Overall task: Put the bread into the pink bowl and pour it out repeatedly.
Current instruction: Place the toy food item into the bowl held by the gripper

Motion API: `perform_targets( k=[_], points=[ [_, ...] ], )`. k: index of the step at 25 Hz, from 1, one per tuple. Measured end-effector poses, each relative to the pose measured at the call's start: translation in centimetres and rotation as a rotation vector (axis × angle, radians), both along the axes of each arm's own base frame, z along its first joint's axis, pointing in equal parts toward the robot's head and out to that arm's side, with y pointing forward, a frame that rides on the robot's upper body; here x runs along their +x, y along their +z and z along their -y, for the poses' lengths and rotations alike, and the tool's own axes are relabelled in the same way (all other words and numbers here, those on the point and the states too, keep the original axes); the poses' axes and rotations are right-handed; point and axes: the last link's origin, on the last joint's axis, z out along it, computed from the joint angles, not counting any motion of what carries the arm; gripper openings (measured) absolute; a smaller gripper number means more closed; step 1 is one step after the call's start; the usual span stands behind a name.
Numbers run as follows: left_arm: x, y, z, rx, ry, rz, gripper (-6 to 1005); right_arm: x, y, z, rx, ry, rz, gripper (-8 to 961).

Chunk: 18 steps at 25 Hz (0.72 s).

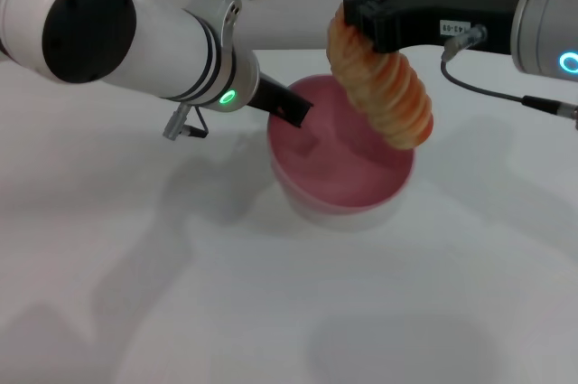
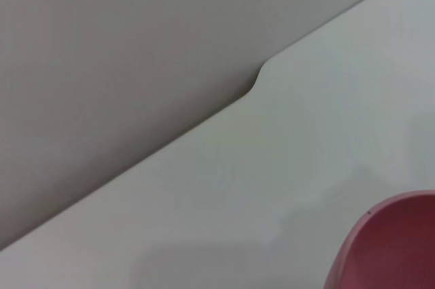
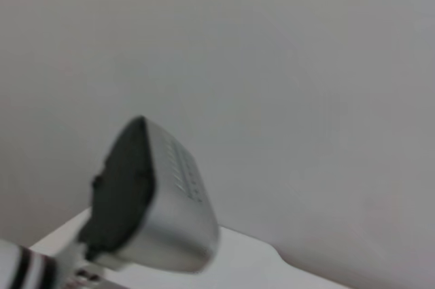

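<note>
In the head view the pink bowl (image 1: pixel 318 160) is held up above the white table, a little behind its middle. My left gripper (image 1: pixel 291 107) reaches in from the left, and its black fingers are closed on the bowl's left rim. My right gripper (image 1: pixel 363 21) comes in from the right and is shut on the upper end of the bread (image 1: pixel 393 95). The orange-brown ridged loaf hangs slanted above the bowl's right half, its lower end just over the rim. An edge of the bowl also shows in the left wrist view (image 2: pixel 394 248).
The white table (image 1: pixel 181 294) stretches wide in front of the bowl. Its far edge with a small notch (image 2: pixel 257 78) meets a grey wall. The right wrist view shows the wall and a black-and-silver part of the other arm (image 3: pixel 146 200).
</note>
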Motion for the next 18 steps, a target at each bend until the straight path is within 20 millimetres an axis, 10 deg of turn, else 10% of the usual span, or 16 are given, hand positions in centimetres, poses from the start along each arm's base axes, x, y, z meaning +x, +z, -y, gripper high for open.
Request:
perform_targets(
  k=[8,10,18],
  points=[
    [0.6,0.1,-0.2,0.009,-0.017,0.025,66,2.8,-1.6,-1.2,0.01,-0.021,0.056,39],
    [0.6,0.1,-0.2,0.009,-0.017,0.025,66,3.5,-1.5,-1.9,0.055,-0.018,0.058,238],
    [1.3,0.0,-0.3,0.009,-0.033,0.048,67,4.2,-0.4,-2.9,0.179,0.038,0.089,393]
  ],
)
